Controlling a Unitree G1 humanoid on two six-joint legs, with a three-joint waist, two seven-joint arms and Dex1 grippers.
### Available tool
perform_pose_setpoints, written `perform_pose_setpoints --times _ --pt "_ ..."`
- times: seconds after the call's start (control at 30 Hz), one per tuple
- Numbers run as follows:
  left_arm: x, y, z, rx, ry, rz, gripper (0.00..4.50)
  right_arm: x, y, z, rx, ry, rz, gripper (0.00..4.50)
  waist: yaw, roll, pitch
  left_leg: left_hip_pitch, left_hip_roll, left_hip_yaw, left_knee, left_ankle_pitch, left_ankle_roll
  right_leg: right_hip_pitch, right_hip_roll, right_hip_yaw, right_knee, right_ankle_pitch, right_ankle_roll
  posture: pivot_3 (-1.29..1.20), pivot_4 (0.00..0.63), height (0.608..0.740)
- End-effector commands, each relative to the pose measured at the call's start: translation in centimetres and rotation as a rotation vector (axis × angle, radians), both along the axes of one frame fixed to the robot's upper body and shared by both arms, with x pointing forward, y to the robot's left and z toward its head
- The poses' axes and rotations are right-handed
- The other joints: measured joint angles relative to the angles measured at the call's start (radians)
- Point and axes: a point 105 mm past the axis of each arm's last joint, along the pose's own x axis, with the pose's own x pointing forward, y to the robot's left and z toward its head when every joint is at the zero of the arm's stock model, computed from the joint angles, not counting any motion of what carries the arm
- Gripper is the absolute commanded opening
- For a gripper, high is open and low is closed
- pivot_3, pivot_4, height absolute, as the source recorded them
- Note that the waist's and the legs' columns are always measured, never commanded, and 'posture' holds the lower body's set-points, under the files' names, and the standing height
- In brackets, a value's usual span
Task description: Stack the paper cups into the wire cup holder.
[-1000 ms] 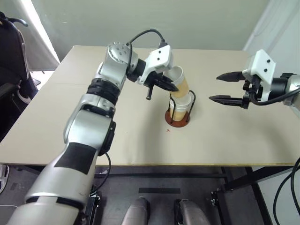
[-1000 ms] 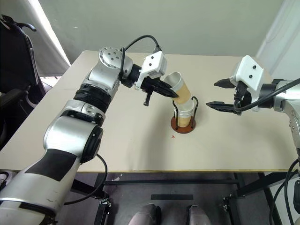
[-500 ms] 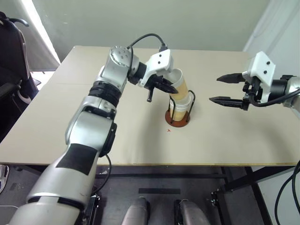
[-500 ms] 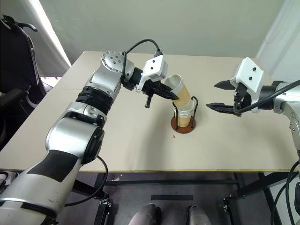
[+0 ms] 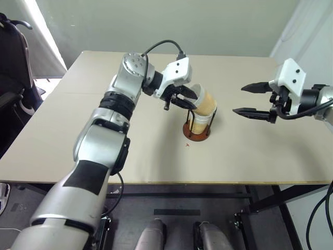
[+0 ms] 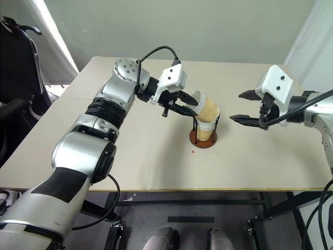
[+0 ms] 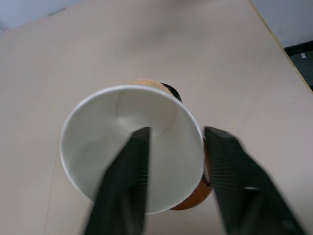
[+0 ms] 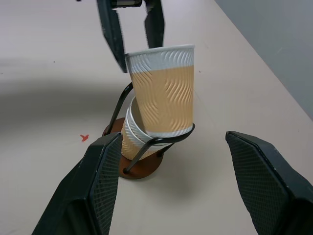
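The wire cup holder [image 5: 196,137] stands mid-table on its rust-brown disc, with two paper cups [image 8: 131,128] nested between its black loops. A third cup [image 5: 204,102] rests in that stack, leaning a little, its tan wall rising above the wires. My left gripper [image 5: 183,99] hovers at this cup's rim and is open. In the left wrist view one finger [image 7: 128,171] lies over the cup's white inside and the other stands outside the wall. My right gripper [image 5: 238,100] is open and empty, to the right of the holder and apart from it.
The tan table [image 5: 260,156] has its front edge close to me and its right edge under my right arm. A small red mark [image 5: 186,145] lies just in front of the holder. A dark chair [image 5: 10,78] stands beyond the table's left side.
My left gripper has opened and let go of the top cup. The cup has sunk deeper into the stack and leans over more. The right arm has kept still.
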Motion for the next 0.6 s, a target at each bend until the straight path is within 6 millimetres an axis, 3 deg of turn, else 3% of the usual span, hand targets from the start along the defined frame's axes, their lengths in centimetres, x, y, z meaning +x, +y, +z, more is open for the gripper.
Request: perform_pose_setpoints --times 0.03,0.17,0.6 --pt "0.0 -0.4 1.1 -0.01 -0.043 -0.005 3.13 -0.4 -0.5 1.7 0.007 -0.069 -0.015 3.4 0.0 0.0 0.0 0.0 0.0 0.0 0.0 0.0 0.0 0.0 0.0 0.0 0.0 0.0 0.0 0.0 0.15 0.74" --pt "0.1 -0.3 1.1 -0.01 -0.046 0.002 4.46 -0.3 -0.6 1.8 0.006 -0.07 -0.015 3.4 0.0 0.0 0.0 0.0 0.0 0.0 0.0 0.0 0.0 0.0 0.0 0.0 0.0 0.0 0.0 0.0 0.15 0.74" --pt "0.3 -1.9 2.5 -0.161 -0.061 0.018 4.46 -0.4 -0.8 1.9 -0.004 -0.065 -0.011 3.4 0.002 0.0 0.0 0.0 0.0 0.0 0.0 0.0 0.0 0.0 0.0 0.0 0.0 0.0 0.001 0.0 0.15 0.74"
